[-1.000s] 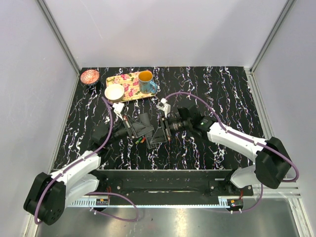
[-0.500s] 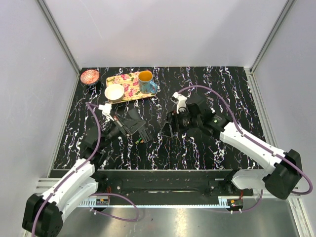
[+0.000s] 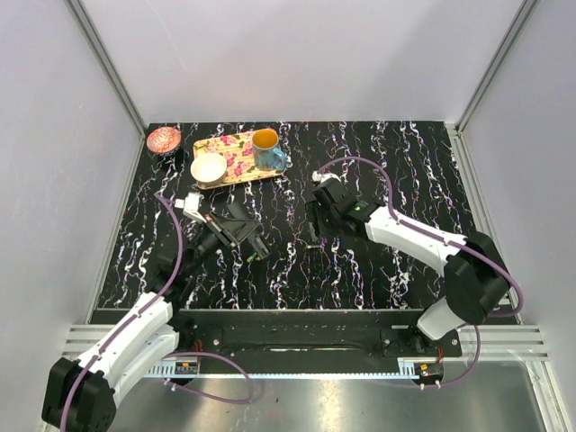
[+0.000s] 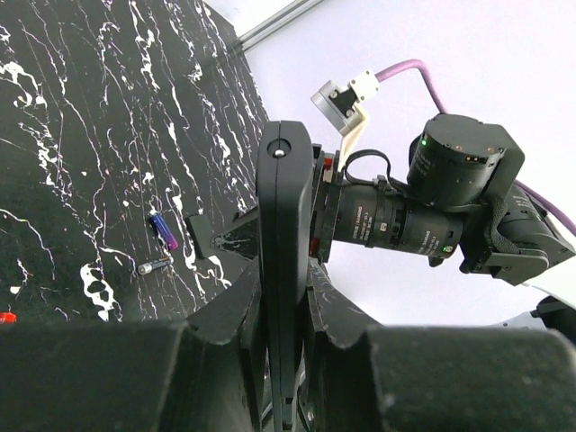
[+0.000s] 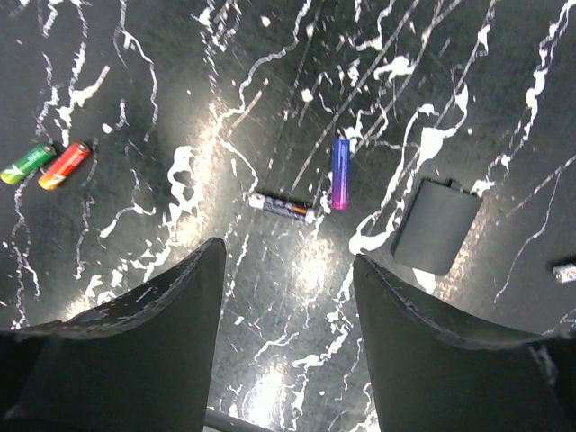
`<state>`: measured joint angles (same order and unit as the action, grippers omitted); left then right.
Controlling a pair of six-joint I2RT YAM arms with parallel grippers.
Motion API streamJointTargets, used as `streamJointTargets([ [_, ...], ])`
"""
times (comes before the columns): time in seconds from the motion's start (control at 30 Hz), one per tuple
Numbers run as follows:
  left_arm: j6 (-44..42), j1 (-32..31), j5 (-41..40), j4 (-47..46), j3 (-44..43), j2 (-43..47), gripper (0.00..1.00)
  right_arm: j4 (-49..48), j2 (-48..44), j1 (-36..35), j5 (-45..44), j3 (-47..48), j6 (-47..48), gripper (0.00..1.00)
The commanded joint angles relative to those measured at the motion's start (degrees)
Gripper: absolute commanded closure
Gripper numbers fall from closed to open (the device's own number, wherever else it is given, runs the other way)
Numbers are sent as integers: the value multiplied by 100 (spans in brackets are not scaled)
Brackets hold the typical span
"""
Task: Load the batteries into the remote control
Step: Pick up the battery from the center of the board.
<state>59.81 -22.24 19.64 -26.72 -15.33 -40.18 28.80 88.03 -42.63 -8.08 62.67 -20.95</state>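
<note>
**Remote clamped at the left, right fingers spread over loose cells**

The left gripper is closed tight on the remote control, a black slab held on edge above the table. The right gripper points down at the surface with its jaws apart and nothing between them.

Under it lie the batteries. A blue-purple battery almost touches the end of a dark battery. A red battery and a green battery lie side by side, well apart from those two. A flat black panel lies near the blue-purple one.

The table is black with white veining, closed in by pale walls. At its far left, a floral tray carries a mug, with a white bowl at its corner and a pink bowl beside it.

Only the overhead view shows these dishes. Only the right wrist view shows all four batteries clearly. The left wrist view alone shows the remote's thin edge.
</note>
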Motion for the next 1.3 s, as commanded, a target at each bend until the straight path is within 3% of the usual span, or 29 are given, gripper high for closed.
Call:
streamJointTargets([
  [0.0, 178, 18, -179, 35, -339, 177, 100, -216, 83, 9, -1, 509, 47, 32],
  [0.2, 945, 35, 178, -1739, 338, -24, 100, -858, 74, 9, -44, 104, -173, 34],
  [0.33, 462, 106, 690, -1242, -22, -244, 100, -340, 547, 132, -527, 534, -111, 46],
  [0.5, 171, 106, 936, -800, -251, -139, 100, -191, 943, 729, -28, 667, -68, 62],
  [0.67, -22, 106, 928, -387, -269, 46, 100, -120, 1383, 747, 7, 860, 100, 60],
  [1.27, 48, 106, 1077, -703, -119, -270, 100, 328, 1832, 756, 518, 1063, 232, 63],
])
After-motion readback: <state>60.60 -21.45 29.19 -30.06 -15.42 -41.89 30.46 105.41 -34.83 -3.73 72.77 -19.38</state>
